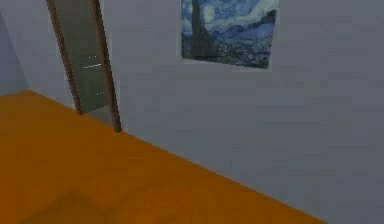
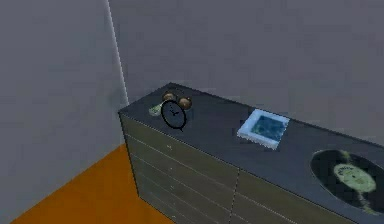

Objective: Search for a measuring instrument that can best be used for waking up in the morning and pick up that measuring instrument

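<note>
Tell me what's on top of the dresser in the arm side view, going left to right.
On the dresser: alarm clock → flat blue-and-white square → vinyl record.

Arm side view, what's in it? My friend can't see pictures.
A small black alarm clock with two bells stands near the left end of a grey chest of drawers. Farther right on its top lie a blue white-edged square and a black record.

Nothing of the robot's own body can be made out here.
</note>
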